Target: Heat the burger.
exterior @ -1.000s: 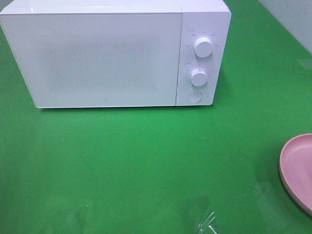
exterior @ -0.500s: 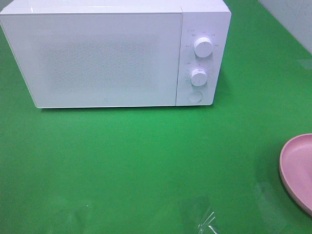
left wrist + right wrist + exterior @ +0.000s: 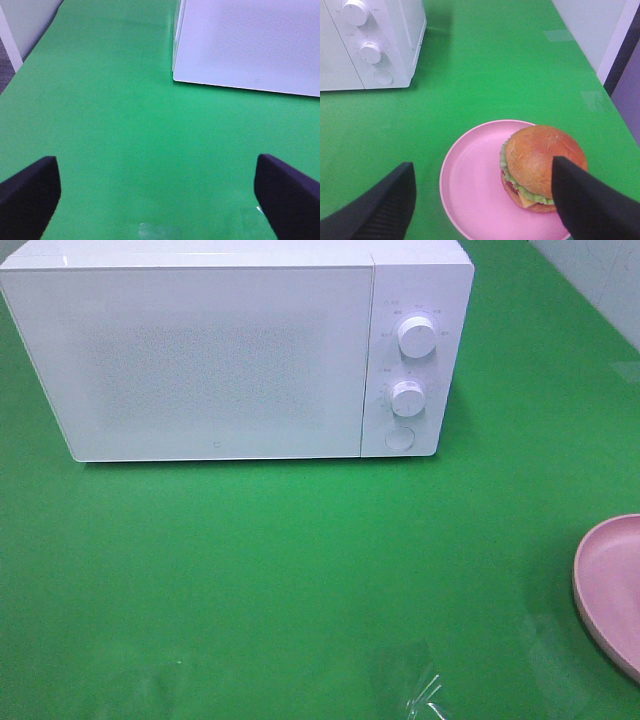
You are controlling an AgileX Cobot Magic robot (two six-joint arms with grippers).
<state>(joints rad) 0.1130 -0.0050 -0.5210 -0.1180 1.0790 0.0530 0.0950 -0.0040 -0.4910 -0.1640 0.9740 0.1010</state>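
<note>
A green table (image 3: 300, 570) carries a closed white microwave (image 3: 200, 360) at the back, pale wall beyond. The burger (image 3: 542, 167) sits on a pink plate (image 3: 470, 190), away from the microwave. The left gripper (image 3: 157, 192) and right gripper (image 3: 485, 200) both hang with jaws apart, holding nothing.

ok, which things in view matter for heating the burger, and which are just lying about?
Belongs to the job:
burger, on the pink plate
microwave, door shut
right gripper, open above the plate
left gripper, open

Lying about:
crumpled clear plastic on the green table
</note>
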